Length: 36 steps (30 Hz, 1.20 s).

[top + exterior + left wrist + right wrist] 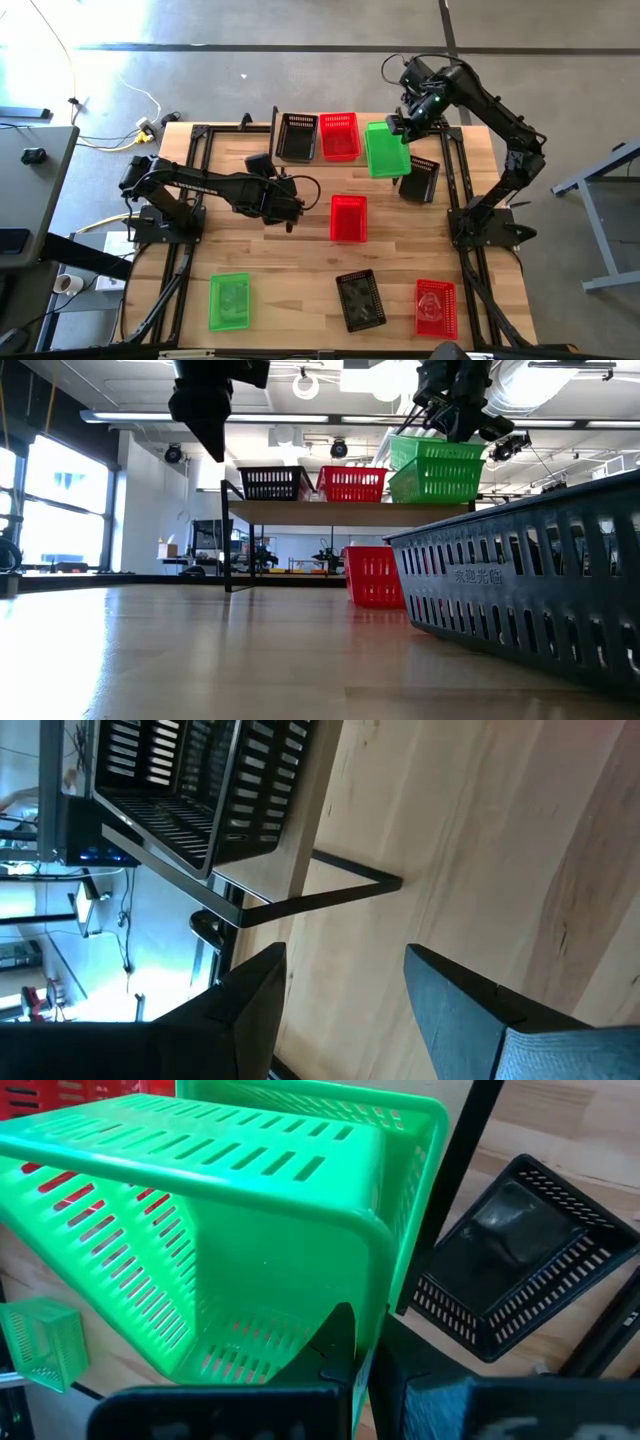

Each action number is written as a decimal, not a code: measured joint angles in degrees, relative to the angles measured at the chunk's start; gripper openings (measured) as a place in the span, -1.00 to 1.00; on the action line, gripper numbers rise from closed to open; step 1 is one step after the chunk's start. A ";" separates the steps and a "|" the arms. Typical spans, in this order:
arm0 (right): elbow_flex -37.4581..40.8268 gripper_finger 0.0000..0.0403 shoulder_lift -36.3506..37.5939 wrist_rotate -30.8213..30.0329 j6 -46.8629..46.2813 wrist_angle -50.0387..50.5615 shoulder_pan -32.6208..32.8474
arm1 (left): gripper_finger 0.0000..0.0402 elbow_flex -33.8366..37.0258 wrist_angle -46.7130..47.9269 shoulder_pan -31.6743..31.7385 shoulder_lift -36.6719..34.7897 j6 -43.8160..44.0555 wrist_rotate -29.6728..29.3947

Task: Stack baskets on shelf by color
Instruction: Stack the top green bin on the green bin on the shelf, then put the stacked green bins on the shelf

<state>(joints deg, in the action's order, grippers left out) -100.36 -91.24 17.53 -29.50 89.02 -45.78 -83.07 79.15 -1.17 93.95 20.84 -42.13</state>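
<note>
The shelf (pixel 330 512) stands at the table's far side. A black basket (pixel 297 136) and a red basket (pixel 339 136) rest on it by their bottoms. At the shelf's right end my right gripper (pixel 400 127) is shut on a green basket (pixel 435 452), tilted over a second green basket (pixel 437 484). My left gripper (pixel 290 212) hangs open over the table's middle, nothing between its fingers (pixel 250 1005). A red basket (pixel 348 217) sits on the table in front of the shelf. My right gripper pinches one wall of the green basket at its rim (pixel 378 1270), with one finger (pixel 335 1345) inside the basket and the other outside. The fingers come steeply from above. The basket is tilted, over the second green basket; whether the two touch I cannot tell.
A black basket (pixel 422 178) lies tilted beside the shelf's right legs. Near the front edge sit a green basket (pixel 230 300), a black basket (pixel 360 298) and a red basket (pixel 435 307). Bare wood lies between my left gripper and the front baskets.
</note>
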 joint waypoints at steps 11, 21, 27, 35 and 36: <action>0.00 -1.00 0.00 2.58 2.42 -0.08 0.02 | -0.03 0.00 -0.02 0.00 0.00 -0.02 -0.02; 0.00 -0.71 0.00 2.08 2.56 -0.13 0.00 | -0.03 0.00 0.00 0.00 0.00 -0.02 -0.02; -0.03 -0.45 0.00 -0.40 2.57 -0.60 0.02 | -0.03 0.00 -0.01 0.00 0.00 -0.97 -0.21; -0.04 -0.38 0.00 -5.97 4.74 -2.00 0.16 | -0.03 0.01 -0.40 0.02 0.00 -2.45 -0.39; -0.04 -0.38 0.00 -6.83 5.10 -3.06 0.48 | -0.03 0.00 -0.44 0.02 0.00 -2.44 -0.43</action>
<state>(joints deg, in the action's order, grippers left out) -100.40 -91.24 10.70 -24.39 85.96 -45.30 -83.07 78.72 -1.15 93.95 18.40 -42.56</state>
